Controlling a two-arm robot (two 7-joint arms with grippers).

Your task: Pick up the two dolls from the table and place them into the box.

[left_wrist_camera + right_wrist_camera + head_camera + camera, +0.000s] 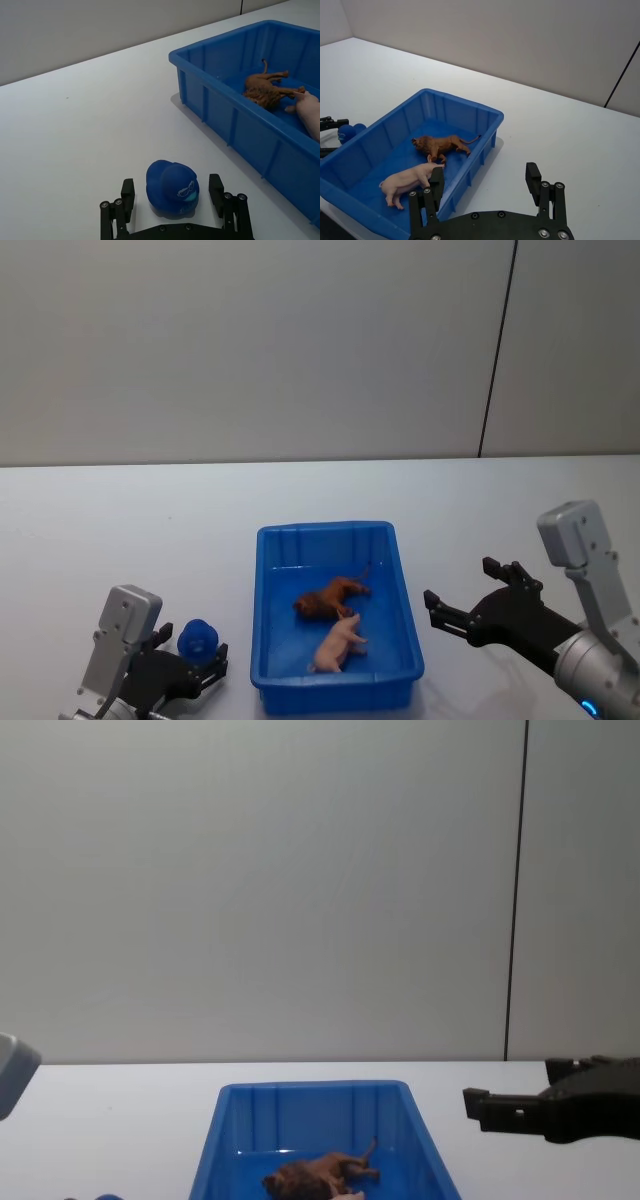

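Two toy animals lie inside the blue box [335,532] at the table's [120,530] middle. The brown lion [330,598] rests on its side, and the pale pink pig [340,642] lies just in front of it, touching it. From the right wrist, the lion [442,145] and pig [410,180] show on the box floor. My right gripper [460,582] hovers open and holds nothing, to the right of the box. My left gripper [171,187] sits low at the table's front left, open, its fingers [127,192] on either side of a small blue toy [172,189] without touching it.
The blue toy [197,638] stands on the table left of the box's front corner. A grey wall with a dark vertical seam [500,350] rises behind the table. Bare white tabletop spreads left, right and behind the box.
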